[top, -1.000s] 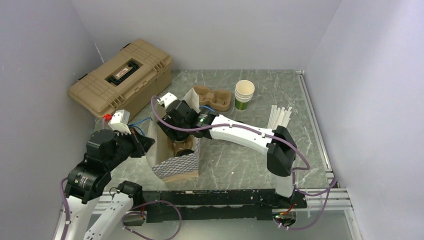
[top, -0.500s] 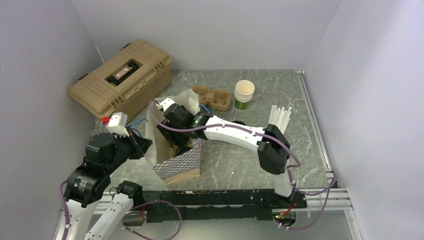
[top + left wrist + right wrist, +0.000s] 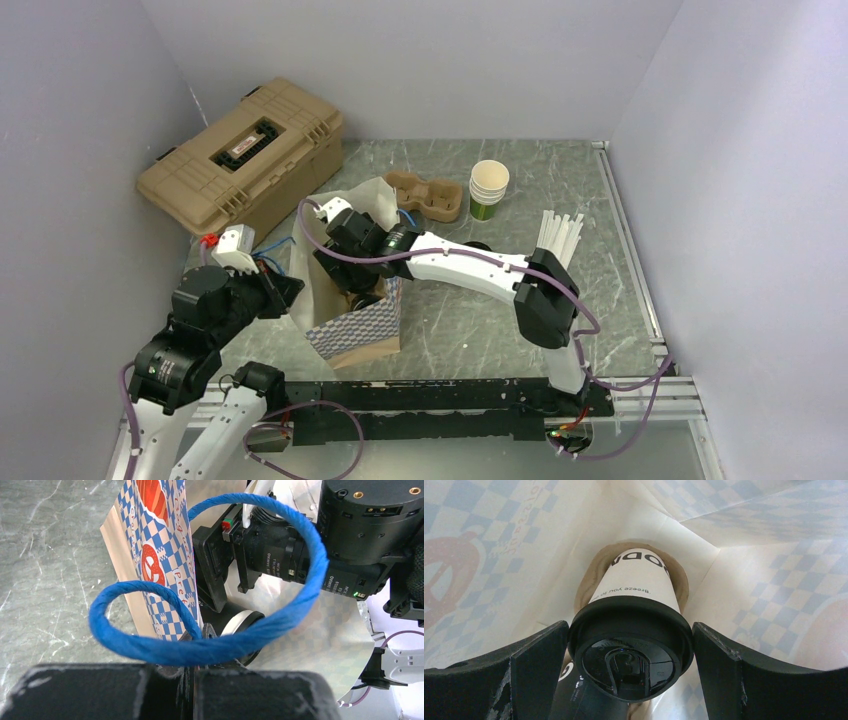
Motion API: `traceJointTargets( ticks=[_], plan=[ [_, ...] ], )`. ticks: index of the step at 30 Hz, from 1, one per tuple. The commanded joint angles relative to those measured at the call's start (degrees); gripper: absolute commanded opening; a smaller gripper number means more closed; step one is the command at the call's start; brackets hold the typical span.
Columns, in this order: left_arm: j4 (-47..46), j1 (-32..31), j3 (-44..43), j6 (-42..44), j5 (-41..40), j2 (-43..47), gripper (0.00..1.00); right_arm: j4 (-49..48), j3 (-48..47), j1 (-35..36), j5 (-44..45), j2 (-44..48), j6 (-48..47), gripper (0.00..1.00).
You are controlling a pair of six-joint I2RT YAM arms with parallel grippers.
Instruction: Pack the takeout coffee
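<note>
The takeout coffee (image 3: 631, 645), a pale paper cup with a black lid, stands upright deep inside the blue-checked paper bag (image 3: 352, 335). Its base sits in a brown cardboard holder (image 3: 586, 582) on the bag's floor. My right gripper (image 3: 630, 627) reaches down into the bag, with one finger against each side of the lid. In the top view the right gripper (image 3: 355, 288) hides most of the cup. My left gripper (image 3: 192, 640) is shut on the bag's left rim, by the blue rope handle (image 3: 210, 647), and holds the bag open from the left (image 3: 292, 290).
A tan toolbox (image 3: 245, 150) stands at the back left. A brown cup carrier (image 3: 428, 195), a stack of cream cups with a green bottom (image 3: 489, 188) and white straws (image 3: 562, 232) lie behind and to the right of the bag.
My right gripper has sunk lower into the bag with the cup. The bag's mouth has shifted slightly. The left arm has hardly moved.
</note>
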State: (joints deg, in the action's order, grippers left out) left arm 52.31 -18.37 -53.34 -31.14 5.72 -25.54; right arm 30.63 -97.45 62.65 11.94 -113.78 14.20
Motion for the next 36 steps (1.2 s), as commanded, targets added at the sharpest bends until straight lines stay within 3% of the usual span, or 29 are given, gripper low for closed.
traceJointTargets(
  ticks=[1, 5, 20, 36],
  plan=[
    [-0.26, -0.17, 0.42, 0.68, -0.28, -0.16, 0.00, 4.82, -2.21, -0.34, 3.86, 2.16, 1.11, 0.89],
    [-0.55, -0.17, 0.65, 0.81, 0.68, -0.46, 0.00, 5.74, -5.33, -0.29, 5.66, 3.27, 1.60, 1.00],
    [-0.55, -0.17, 0.61, 1.07, 0.83, -0.81, 0.00, 10.39, -17.12, -0.33, 8.27, 5.26, 1.44, 1.00],
    [-2.23, -0.17, 0.28, 3.43, 2.11, -1.27, 0.00, 6.72, -16.02, -0.25, 8.05, 15.50, 1.11, 0.99]
  ],
)
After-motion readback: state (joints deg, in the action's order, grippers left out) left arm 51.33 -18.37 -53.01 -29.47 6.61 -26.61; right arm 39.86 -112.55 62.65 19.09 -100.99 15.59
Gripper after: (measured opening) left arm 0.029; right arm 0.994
